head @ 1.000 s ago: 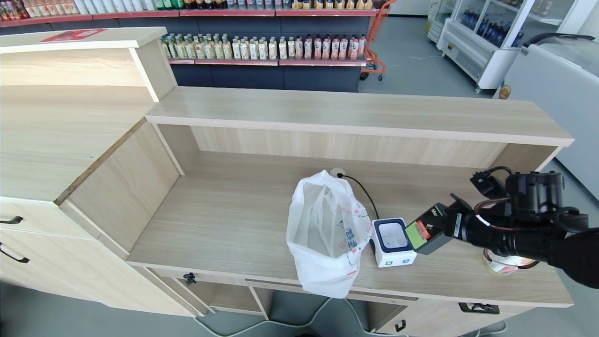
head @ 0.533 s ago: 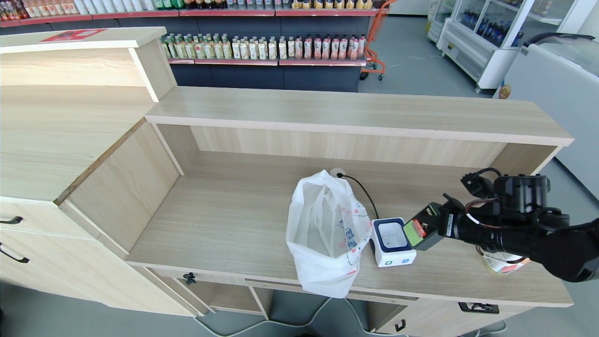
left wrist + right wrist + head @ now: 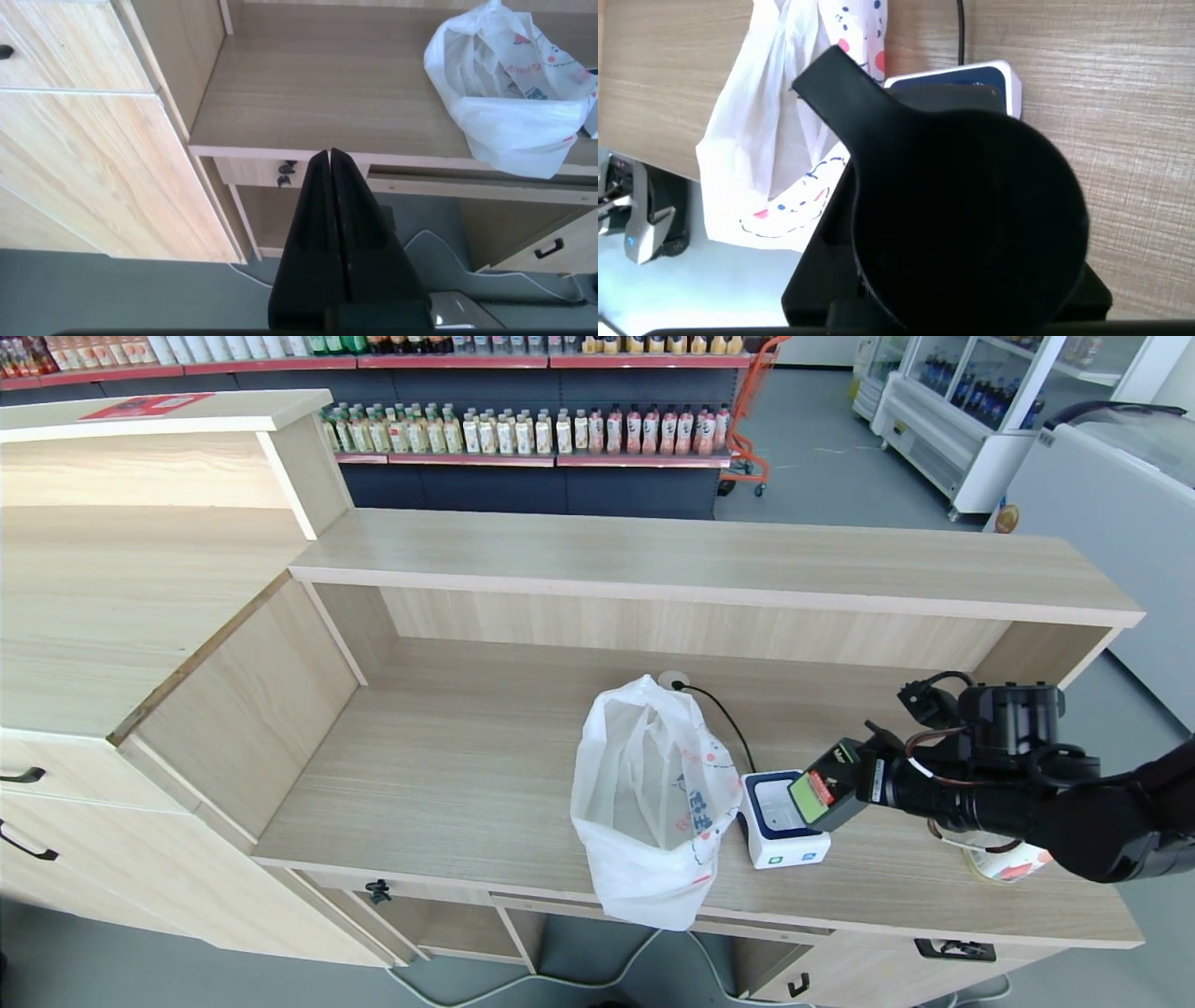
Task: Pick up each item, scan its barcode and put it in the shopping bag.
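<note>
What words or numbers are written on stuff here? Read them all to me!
Nothing here is clear enough to read.
On the shopping bag: blue and red print, too blurred.
On the box: a red label on its green face, too small.
On the red sign atop the left counter: too small.
On the shelf bottles: labels too small.

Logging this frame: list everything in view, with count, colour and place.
counter: 1, light wood, centre.
shopping bag: 1, translucent white, standing on the counter.
scanner: 1, white with blue rim, right of the bag.
cable: 1, black, behind the scanner.
box: 1, black with green face, held at the scanner's right side.
round container: 1, whitish, partly hidden by the right arm.
bottles: many, background shelves.
left gripper: shut, empty, before the counter.
right gripper: shut on the box.
</note>
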You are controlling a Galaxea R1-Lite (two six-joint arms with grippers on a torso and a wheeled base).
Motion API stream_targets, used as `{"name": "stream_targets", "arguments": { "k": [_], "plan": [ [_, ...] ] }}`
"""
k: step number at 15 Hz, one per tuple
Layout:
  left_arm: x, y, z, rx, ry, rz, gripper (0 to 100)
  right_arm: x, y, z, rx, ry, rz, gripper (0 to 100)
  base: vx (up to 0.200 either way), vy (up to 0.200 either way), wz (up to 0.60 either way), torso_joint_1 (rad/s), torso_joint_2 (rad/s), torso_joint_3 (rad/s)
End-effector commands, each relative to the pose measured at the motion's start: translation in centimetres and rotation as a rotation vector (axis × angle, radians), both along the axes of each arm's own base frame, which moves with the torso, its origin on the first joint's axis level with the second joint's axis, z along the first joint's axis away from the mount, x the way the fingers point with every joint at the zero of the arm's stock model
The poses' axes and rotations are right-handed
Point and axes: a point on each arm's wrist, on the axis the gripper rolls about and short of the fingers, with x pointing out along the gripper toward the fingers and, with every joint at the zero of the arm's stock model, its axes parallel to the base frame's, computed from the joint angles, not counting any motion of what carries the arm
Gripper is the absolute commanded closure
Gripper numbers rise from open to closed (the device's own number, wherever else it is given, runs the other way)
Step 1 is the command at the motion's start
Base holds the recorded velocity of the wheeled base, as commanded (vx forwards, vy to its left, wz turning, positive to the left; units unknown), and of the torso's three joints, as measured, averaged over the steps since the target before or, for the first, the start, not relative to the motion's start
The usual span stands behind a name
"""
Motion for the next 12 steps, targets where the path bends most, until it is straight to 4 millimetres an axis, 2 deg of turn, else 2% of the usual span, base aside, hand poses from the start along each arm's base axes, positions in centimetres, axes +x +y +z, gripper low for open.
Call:
{"name": "stream_targets", "arguments": {
  "k": [1, 12],
  "plan": [
    [0.0, 0.0, 0.0, 0.0, 0.0, 0.0, 100, 0.2, 0.1, -0.5, 0.01, 0.016, 0.022, 100, 0.0, 0.0, 0.0, 0.0, 0.0, 0.0],
    [0.0, 0.0, 0.0, 0.002, 0.0, 0.0, 100, 1.7, 0.7, -2.4, -0.02, -0.002, 0.043, 100, 0.0, 0.0, 0.0, 0.0, 0.0, 0.0]
  ]
}}
